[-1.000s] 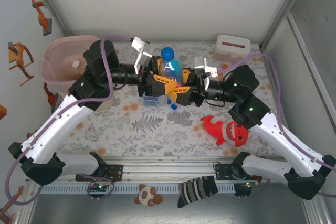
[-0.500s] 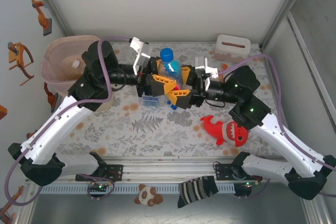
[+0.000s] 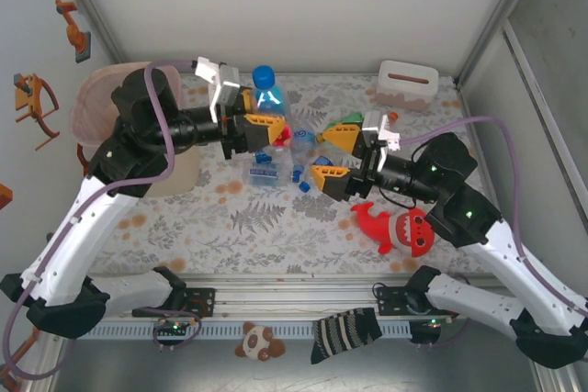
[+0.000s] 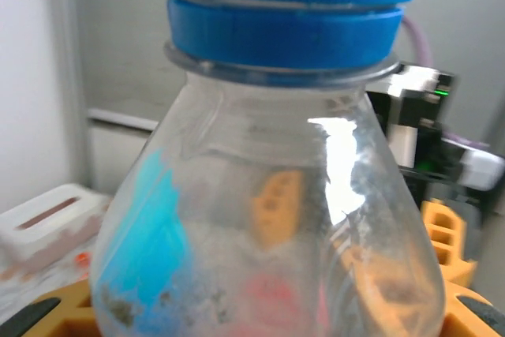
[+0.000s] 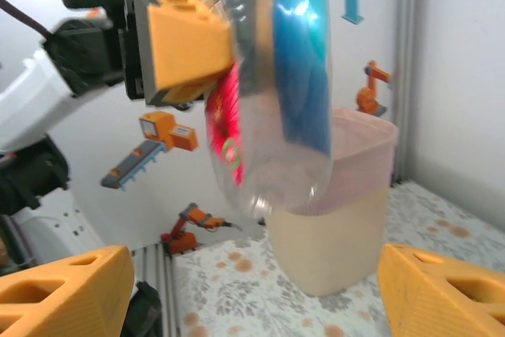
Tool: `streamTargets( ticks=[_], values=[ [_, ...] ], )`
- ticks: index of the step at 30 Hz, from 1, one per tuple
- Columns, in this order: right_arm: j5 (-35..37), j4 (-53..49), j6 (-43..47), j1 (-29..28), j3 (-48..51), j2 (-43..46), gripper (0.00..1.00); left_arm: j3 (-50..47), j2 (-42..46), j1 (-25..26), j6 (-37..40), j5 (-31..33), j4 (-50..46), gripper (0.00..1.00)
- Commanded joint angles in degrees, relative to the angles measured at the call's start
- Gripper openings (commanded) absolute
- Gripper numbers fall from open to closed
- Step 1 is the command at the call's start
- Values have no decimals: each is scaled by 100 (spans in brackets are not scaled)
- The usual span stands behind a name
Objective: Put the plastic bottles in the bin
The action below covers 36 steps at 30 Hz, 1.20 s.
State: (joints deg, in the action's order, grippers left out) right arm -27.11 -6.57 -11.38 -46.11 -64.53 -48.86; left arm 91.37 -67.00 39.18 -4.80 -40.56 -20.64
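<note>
A: Clear blue-capped bottle (image 3: 268, 98), where is it?
B: Lifted, clamped in the left gripper (image 3: 265, 130), right of the pink bin (image 3: 90, 106). Right gripper (image 3: 333, 155) gapes empty. Next, I'd judge: swing it over the rim and release.

The table (image 3: 276, 227), covered in a pale sheet printed with grey ferns and orange blossoms, carries a tall translucent pink plastic bin (image 3: 92, 107) well to the left of the left claw (image 3: 260, 128). A small white slotted box (image 3: 406, 84) stands beyond the right claw (image 3: 336, 156) and a red shark plush toy (image 3: 397, 227) lies on that claw's near right. A few small plastic bottles (image 3: 264, 172) with blue parts lie below and between the two claws.
</note>
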Motion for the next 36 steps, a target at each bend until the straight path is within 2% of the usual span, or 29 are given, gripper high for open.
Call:
streamTargets(
  ticks=[1,4,9,15,23,29,36],
  values=[
    [703,-518,279,-22,-24,126,80,528,64,-169,559,1330,-1240,41],
    [930,-643,354,-21,-19,162,80,962,-92,-483,694,2137,-2039,41],
    [1041,-743,421,-21,-60,93,80,1551,-376,-1299,795,3005,-3166,41],
    [1039,-852,460,-21,-134,-39,80,1856,-707,-2408,1065,3728,-4031,41],
    [1015,-971,531,-19,-215,-144,80,1985,-1393,-3862,1451,4478,-4551,40],
    [989,-1035,576,-21,-283,-232,80,1824,-1963,-4487,1665,5129,-4554,38],
    [915,-1180,628,-21,-417,-363,80,1739,-2594,-4725,1780,5744,-4431,38]
  ],
)
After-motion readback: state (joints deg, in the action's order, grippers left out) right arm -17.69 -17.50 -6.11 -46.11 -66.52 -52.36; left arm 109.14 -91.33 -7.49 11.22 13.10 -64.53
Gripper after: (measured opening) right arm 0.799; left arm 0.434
